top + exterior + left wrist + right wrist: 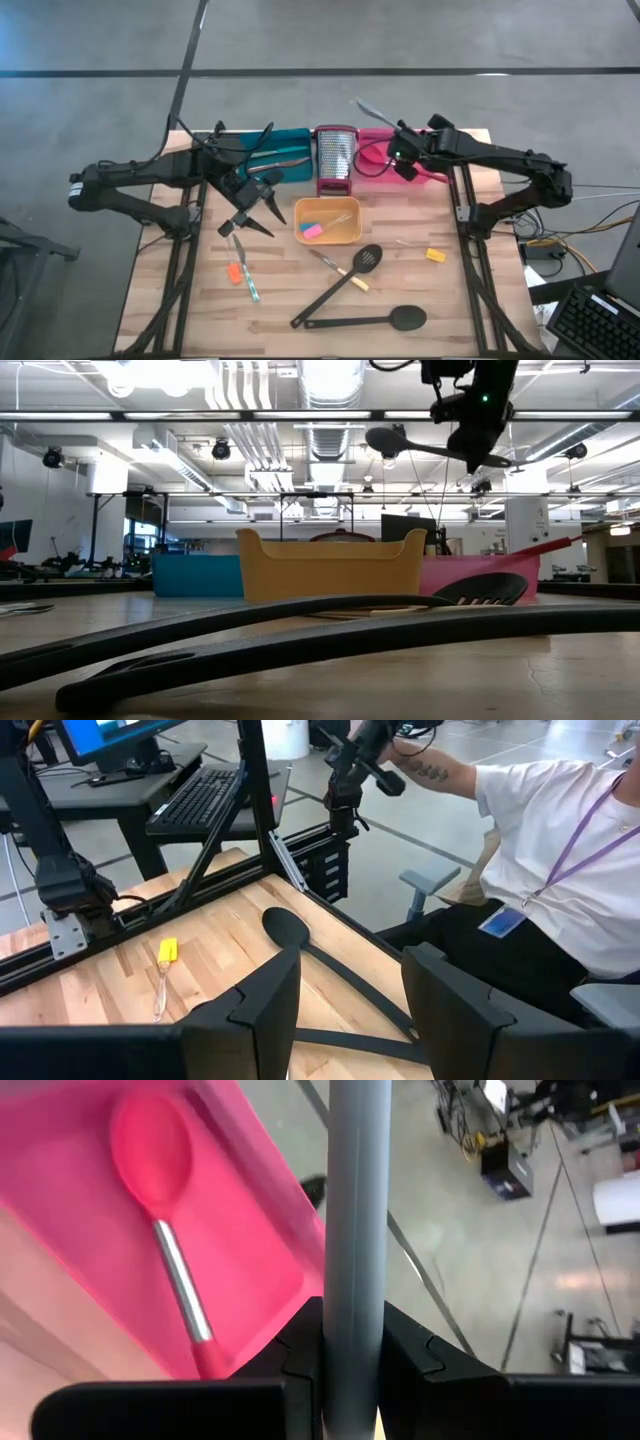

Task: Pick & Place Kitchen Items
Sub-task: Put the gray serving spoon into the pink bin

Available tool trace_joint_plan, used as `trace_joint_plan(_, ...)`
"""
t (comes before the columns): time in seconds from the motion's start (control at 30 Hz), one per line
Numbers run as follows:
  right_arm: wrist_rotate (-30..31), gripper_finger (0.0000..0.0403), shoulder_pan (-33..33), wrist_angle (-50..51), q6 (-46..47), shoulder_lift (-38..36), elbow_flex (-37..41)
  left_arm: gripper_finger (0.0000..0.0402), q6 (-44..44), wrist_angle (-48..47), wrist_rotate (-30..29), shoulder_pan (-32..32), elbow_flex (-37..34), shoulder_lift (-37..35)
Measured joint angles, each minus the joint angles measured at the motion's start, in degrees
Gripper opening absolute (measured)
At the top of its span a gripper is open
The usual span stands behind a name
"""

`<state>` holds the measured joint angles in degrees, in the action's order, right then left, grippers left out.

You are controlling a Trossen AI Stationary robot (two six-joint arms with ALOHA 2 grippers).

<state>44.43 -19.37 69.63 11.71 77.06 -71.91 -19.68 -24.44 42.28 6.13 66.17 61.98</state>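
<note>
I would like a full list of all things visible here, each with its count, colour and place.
Teal tray: one, table's far side, holding utensils.
Pink tray: one, far side, with a pink spoon inside.
Grater: one, steel with red base, between those trays.
Orange tray: one, centre, small pink and blue pieces inside.
Slotted spatula: one, black, near side.
Long black spoon: one, near edge.
Yellow-headed tool: one, right side.
Thin tools: orange and green, left side.
Grey spoon: one, held up above the pink tray.
Person: one, white shirt, beside the table.
Left gripper: fingers open, empty.
Right gripper: shut on the grey spoon.
</note>
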Motion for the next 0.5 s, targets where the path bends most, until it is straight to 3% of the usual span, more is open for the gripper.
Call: trace_joint_plan(0.5,-2.9,0.0046,-5.8,2.1,-0.8,0.0,6.3,0.0182,0.0,0.4,0.0,0.0,0.0,0.1)
